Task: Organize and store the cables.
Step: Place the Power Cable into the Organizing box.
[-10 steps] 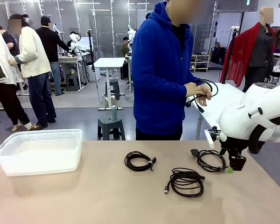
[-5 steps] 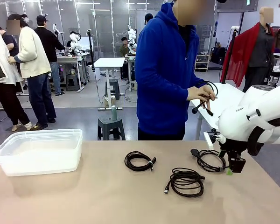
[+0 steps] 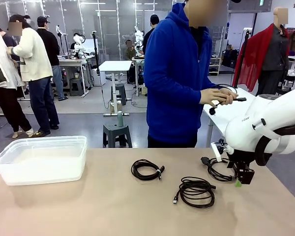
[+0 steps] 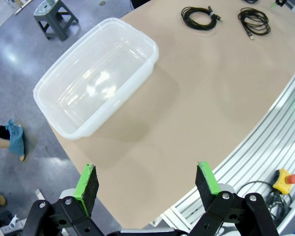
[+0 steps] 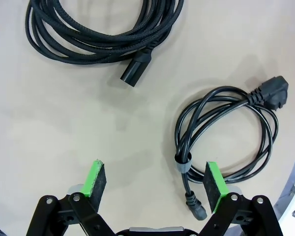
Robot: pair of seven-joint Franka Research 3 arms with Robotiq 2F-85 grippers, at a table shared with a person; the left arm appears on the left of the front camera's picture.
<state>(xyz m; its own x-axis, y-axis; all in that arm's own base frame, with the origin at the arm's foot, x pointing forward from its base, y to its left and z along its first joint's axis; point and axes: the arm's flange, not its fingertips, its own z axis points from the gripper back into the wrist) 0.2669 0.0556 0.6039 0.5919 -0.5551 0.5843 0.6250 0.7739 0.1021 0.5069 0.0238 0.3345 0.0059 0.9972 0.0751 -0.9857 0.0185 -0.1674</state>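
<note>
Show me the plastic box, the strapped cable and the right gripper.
plastic box [image 3: 39,172], front view, near wall.
strapped cable [image 5: 182,164], right wrist view, grey strap.
right gripper [image 5: 154,171], right wrist view, midway between fingertips.

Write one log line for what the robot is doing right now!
left gripper: open, high above table | right gripper: open, low by strapped cable | person's hand: holds another cable | tub: empty

The tan table [image 3: 88,211] carries a clear plastic tub [image 3: 39,173] at its left end. A person in a blue hoodie [image 3: 174,73] stands at the far edge, with a grey stool [image 3: 117,132] behind. A red-capped yellow button [image 4: 286,179], possibly an emergency stop, sits off-table.
</note>
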